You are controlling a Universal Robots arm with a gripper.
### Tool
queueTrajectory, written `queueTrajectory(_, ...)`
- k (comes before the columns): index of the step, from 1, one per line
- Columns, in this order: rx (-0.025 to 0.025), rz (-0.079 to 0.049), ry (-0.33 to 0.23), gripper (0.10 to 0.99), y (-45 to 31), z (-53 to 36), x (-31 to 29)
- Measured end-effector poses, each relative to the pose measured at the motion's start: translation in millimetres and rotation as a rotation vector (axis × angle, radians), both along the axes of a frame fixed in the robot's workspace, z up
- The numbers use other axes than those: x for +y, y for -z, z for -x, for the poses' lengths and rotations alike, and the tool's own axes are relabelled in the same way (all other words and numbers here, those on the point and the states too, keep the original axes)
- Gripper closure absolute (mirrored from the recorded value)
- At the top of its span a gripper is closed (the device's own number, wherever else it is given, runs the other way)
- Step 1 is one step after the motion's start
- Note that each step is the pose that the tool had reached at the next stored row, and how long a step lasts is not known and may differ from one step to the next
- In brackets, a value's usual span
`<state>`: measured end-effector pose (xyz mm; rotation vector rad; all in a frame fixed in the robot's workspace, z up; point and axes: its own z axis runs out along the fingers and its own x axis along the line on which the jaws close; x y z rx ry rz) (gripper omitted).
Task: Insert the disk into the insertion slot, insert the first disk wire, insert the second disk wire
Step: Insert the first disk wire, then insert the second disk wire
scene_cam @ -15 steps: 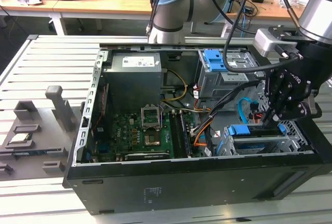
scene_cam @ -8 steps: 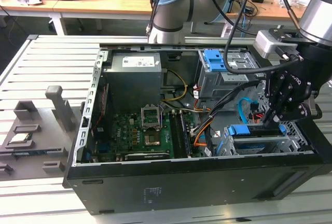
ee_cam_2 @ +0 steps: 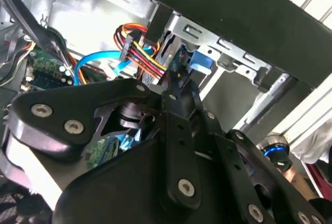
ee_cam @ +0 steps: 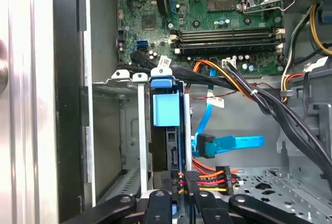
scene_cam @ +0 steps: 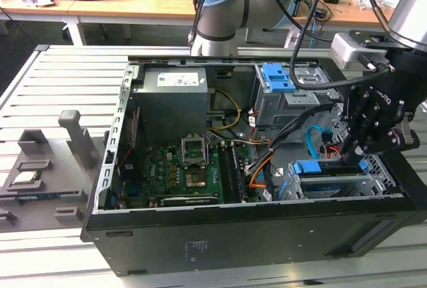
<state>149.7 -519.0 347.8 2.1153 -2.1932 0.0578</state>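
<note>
The disk, with its blue carrier handle point(ee_cam: 166, 107) point(scene_cam: 310, 168), sits inside the insertion slot point(ee_cam: 129, 130) point(scene_cam: 337, 187), the low grey cage at the case's corner on the exterior view's right. My gripper point(scene_cam: 353, 151) point(ee_cam: 178, 195) point(ee_cam_2: 174, 79) reaches down to the disk's end. Its fingers are closed on the black plug of the first disk wire point(ee_cam: 210, 178) point(ee_cam_2: 145, 58), a red, orange and yellow bundle. The second disk wire point(ee_cam: 208, 115) point(scene_cam: 311, 138) point(ee_cam_2: 91, 60), flat and light blue, ends in a plug point(ee_cam: 203, 146) beside the disk. I cannot tell whether that plug is seated.
A taller cage with a blue latch point(scene_cam: 277, 78) stands behind the slot. Thick black cables point(ee_cam: 270, 105) cross above the wires. The motherboard point(scene_cam: 180, 171) and power supply point(scene_cam: 173, 98) fill the case toward the exterior view's left. Grey fixtures point(scene_cam: 73, 138) stand on the table outside.
</note>
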Motion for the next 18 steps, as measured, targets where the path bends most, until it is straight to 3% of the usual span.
queueTrajectory(1, 0.0000, 0.000, 0.000, 0.847, -2.6, 0.0, 0.3)
queueTrajectory(2, 0.0000, 0.002, 0.000, 0.863, -12.4, 0.1, 2.7)
queueTrajectory(4, 0.0000, 0.003, 0.000, 0.980, -22.9, 0.0, 4.8)
queueTrajectory(7, 0.0000, 0.003, 0.000, 0.980, -35.1, 0.0, 5.4)
queueTrajectory(9, 0.0000, 0.003, 0.000, 0.980, -38.2, 0.0, 5.4)
queueTrajectory(18, 0.0000, 0.003, 0.000, 0.973, -38.6, 0.0, 5.4)
